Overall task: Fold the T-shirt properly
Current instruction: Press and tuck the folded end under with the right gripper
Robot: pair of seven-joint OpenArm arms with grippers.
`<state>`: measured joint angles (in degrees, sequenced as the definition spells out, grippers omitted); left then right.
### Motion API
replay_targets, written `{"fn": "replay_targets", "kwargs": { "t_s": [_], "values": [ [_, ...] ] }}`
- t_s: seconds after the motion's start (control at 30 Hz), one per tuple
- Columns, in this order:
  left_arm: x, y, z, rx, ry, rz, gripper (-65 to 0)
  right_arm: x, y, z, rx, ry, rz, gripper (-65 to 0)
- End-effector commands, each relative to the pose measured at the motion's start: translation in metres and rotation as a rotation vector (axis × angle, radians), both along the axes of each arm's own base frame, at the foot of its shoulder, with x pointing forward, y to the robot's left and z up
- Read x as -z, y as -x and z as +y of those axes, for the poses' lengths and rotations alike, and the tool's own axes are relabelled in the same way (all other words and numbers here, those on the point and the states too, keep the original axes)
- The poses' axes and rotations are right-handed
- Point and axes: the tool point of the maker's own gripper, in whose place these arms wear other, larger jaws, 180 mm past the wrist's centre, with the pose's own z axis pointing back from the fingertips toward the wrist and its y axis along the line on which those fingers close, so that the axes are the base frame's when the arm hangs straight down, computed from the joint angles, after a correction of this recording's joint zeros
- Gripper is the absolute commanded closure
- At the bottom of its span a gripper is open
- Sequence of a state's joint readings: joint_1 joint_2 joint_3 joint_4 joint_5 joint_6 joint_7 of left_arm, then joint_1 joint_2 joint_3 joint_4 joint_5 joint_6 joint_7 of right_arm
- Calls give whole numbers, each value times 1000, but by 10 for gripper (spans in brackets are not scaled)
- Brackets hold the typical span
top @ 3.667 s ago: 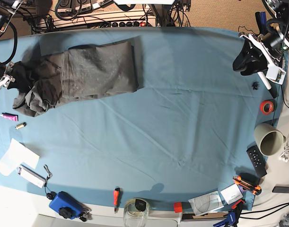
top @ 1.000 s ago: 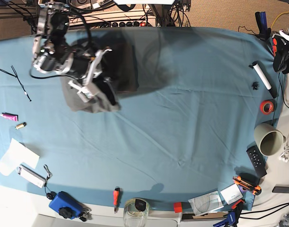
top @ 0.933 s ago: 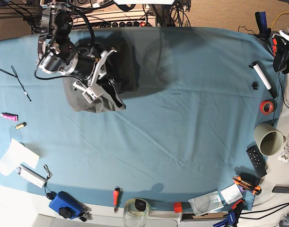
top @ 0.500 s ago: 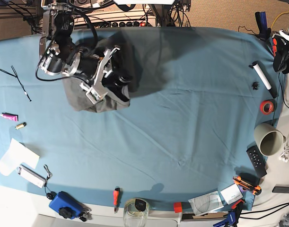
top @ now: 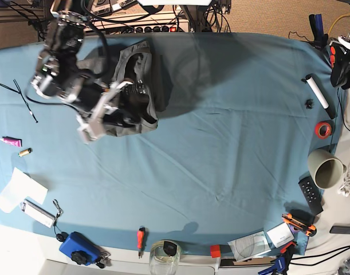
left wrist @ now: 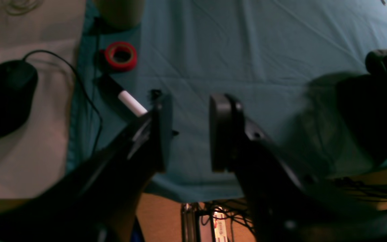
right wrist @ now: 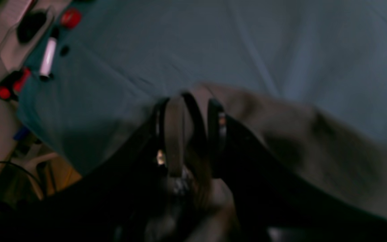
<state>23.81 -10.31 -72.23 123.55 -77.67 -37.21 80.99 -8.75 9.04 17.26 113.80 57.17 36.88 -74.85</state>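
The T-shirt (top: 129,125) lies as a compact dark grey bundle on the far left part of the teal tablecloth (top: 220,143). My right gripper (top: 139,98) is moving high over its front left part. In the right wrist view, blurred, the right gripper (right wrist: 196,129) has its jaws a little apart above the grey T-shirt (right wrist: 314,134), and I see no cloth pinched between them. My left gripper (top: 338,70) is at the table's far right edge, away from the shirt. In the left wrist view the left gripper (left wrist: 190,134) is open and holds nothing, with the T-shirt (left wrist: 317,134) far off.
A white marker (top: 316,91), a red tape roll (top: 322,129), a beige cup (top: 326,169) and a remote (top: 310,195) line the right edge. A glass jar (top: 164,258), a screwdriver (top: 141,238) and a blue device (top: 77,247) sit along the front. A black mouse (left wrist: 5,95) lies off the cloth.
The right gripper's jaws have parted from shut. The right arm has swung down and left over the shirt, and the shirt's upper edge now lies turned up. The left arm is still.
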Motion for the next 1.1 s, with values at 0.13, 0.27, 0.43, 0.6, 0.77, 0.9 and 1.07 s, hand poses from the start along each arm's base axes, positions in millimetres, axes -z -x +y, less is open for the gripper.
{"fn": "replay_targets", "kwargs": {
  "t_s": [0.13, 0.27, 0.43, 0.6, 0.77, 0.9, 1.07],
  "values": [
    [-9, -2, -4, 13, 2, -42, -180, -4, 9, -41, 97, 14, -11, -127],
    [-11, -3, -6, 20, 12, -53, -180, 26, 8, -53, 153, -6, 65, -127],
    [-12, -3, -7, 24, 15, -58, -180, 82, 1, -74, 243, -43, 220, -127],
    [-12, -3, -7, 24, 16, -58, -180, 69, 1, -52, 121, -157, 251, -127],
    [-12, -3, -7, 24, 16, -58, -180, 7, -18, -33, 27, -233, 64, -127],
    [-12, -3, -7, 24, 15, -58, -180, 8, -42, -48, 105, -155, 12, -127],
    [-12, -3, -7, 24, 16, -58, -180, 55, -54, -53, 134, -36, 120, -127]
  ]
}}
